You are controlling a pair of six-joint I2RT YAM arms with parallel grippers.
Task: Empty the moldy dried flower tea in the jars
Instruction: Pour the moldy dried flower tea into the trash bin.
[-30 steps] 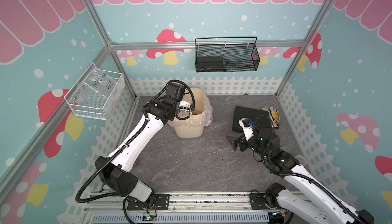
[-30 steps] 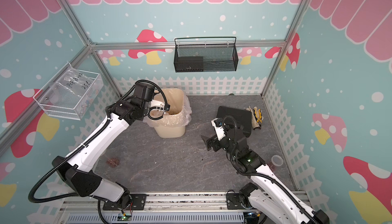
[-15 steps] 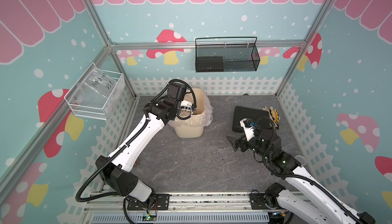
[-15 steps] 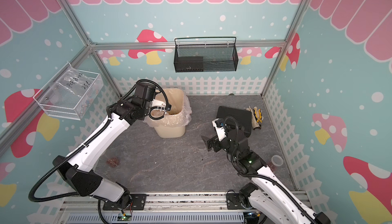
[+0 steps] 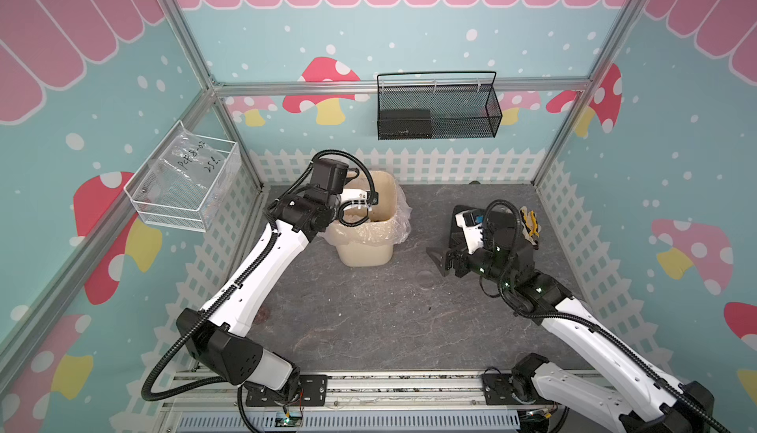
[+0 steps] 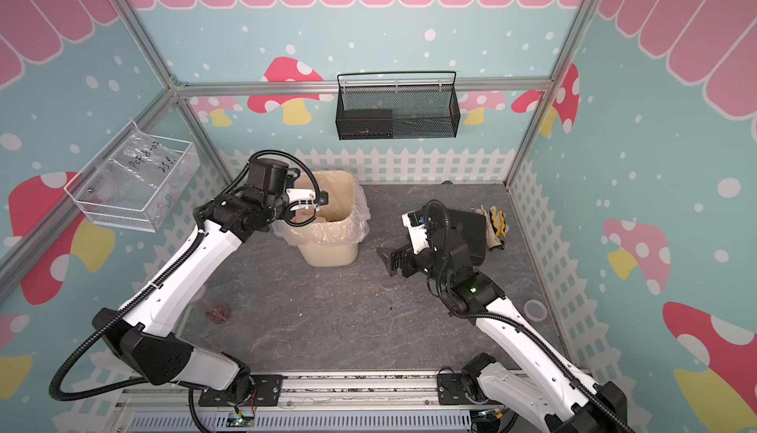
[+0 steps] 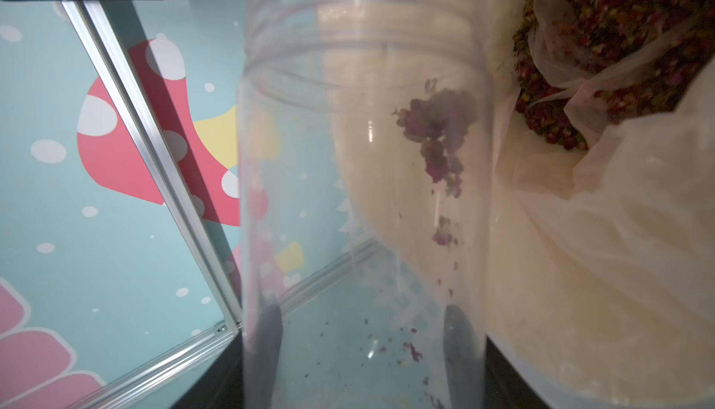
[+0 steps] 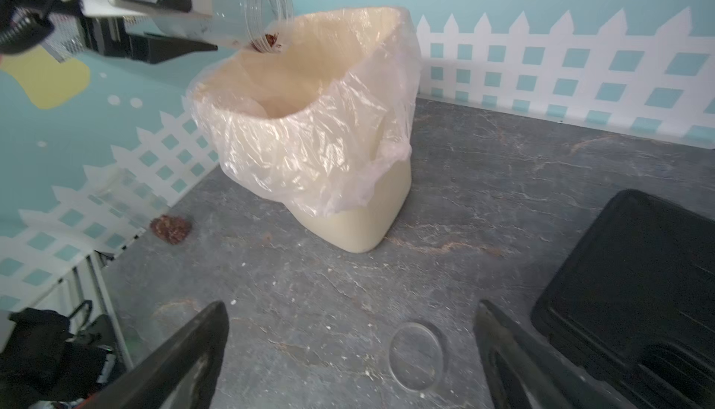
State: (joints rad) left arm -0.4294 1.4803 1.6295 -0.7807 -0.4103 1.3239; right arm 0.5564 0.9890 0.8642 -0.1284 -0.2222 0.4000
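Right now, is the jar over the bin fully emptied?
No, a clump of reddish dried flowers sits at the mouth of the tilted jar above the bin.

jar (image 8: 251,4) is tipped above bin (image 5: 364,250) rim | tea clump (image 6: 219,312) is in another jar on table (image 5: 368,320) left-front of bin | lid (image 8: 416,356) is set between bin and tray (image 8: 638,271)

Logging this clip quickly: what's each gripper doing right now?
Left gripper: closed on a jar, tipped over the bin.
Right gripper: open, holding nothing.
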